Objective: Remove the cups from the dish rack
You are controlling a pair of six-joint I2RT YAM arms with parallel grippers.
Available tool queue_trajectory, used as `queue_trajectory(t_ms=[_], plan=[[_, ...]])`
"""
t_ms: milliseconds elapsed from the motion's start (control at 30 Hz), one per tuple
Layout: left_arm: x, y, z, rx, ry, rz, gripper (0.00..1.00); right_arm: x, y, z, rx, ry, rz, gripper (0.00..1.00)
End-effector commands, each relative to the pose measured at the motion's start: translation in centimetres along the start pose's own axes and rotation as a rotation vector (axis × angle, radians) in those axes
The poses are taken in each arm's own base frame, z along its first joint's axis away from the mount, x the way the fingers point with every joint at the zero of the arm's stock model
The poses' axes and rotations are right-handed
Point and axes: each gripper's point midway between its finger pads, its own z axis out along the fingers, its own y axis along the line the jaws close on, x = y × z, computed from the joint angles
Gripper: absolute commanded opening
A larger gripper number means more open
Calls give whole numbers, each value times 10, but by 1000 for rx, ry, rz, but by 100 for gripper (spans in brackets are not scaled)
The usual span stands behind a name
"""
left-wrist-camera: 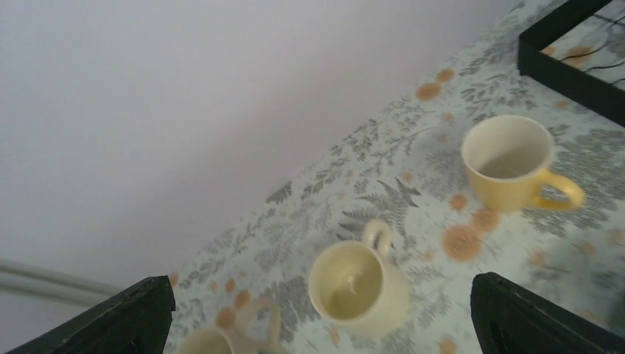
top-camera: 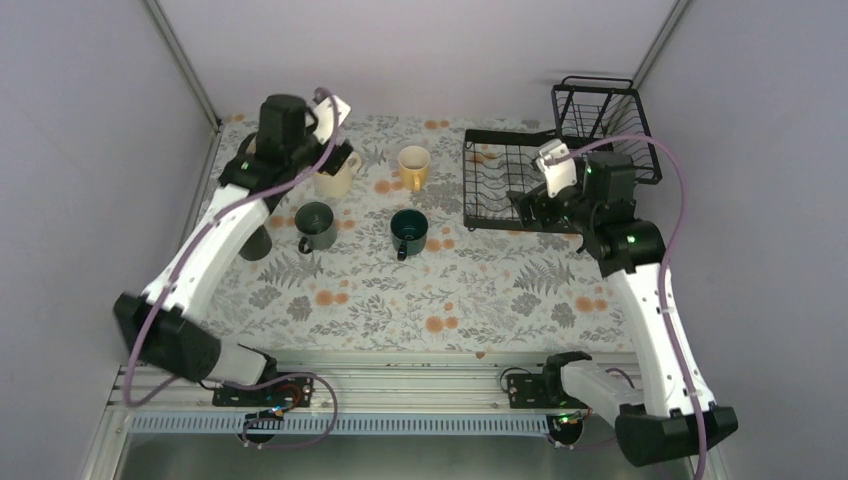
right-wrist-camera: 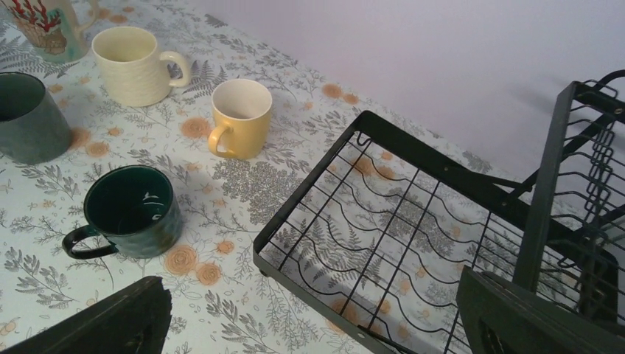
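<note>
Mugs crowd the floral tablecloth (top-camera: 450, 300) left of the rack: nearest the arms a dark teal mug (top-camera: 408, 232), a grey-green mug (top-camera: 316, 226) and what looks like a black mug (top-camera: 255, 243) half hidden under the left arm, and beyond them a yellow mug (top-camera: 413, 167), a cream mug (top-camera: 335, 175) and a printed cream mug (right-wrist-camera: 44, 26). Left gripper (left-wrist-camera: 322, 295) hangs wide open and empty over the cream mug, while right gripper (right-wrist-camera: 309, 295), equally wide and empty, hovers at the dish rack (right-wrist-camera: 309, 184). No cup shows on the flat tray or in the raised basket (top-camera: 590, 84) behind it, so the unloading looks all but finished.
</note>
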Motion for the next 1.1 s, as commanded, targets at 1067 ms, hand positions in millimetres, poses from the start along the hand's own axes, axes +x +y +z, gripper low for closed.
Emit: queue_trajectory(t_ms=[1067], plan=[[92,-20,-91,-126,-236,-156,100,62,27,-23,14,-140,-69,100]])
